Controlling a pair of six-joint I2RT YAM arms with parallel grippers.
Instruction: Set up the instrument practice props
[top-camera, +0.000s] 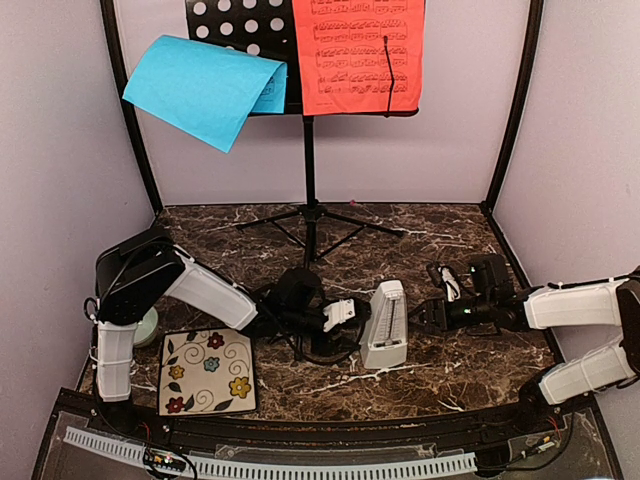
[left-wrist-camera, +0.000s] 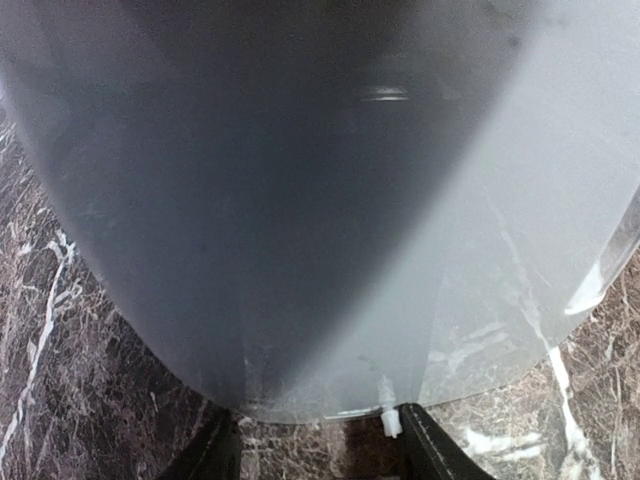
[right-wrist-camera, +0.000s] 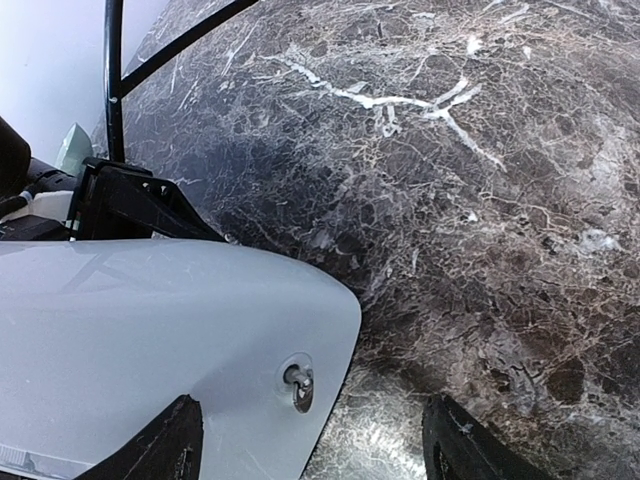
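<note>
The black perforated music stand (top-camera: 308, 150) stands on its tripod at the back centre. The red sheet (top-camera: 357, 55) rests flat on its desk. The blue sheet (top-camera: 205, 90) hangs off its left side, curled forward. The whitish pyramid metronome (top-camera: 385, 325) stands upright on the marble between both grippers. My left gripper (top-camera: 352, 317) is open just to its left; in the left wrist view (left-wrist-camera: 320, 455) the metronome (left-wrist-camera: 320, 200) fills the frame right at the fingertips. My right gripper (top-camera: 424, 316) is wide open on its right; in the right wrist view (right-wrist-camera: 315, 445) the metronome (right-wrist-camera: 150, 340) with its winding key (right-wrist-camera: 298, 385) reaches between the jaws.
A square floral tile (top-camera: 207, 372) lies at the front left. A pale green bowl (top-camera: 148, 326) sits behind the left arm's base. The black frame posts (top-camera: 130, 110) and purple walls bound the marble table (top-camera: 450, 240). Tripod legs (top-camera: 275, 217) spread behind the metronome.
</note>
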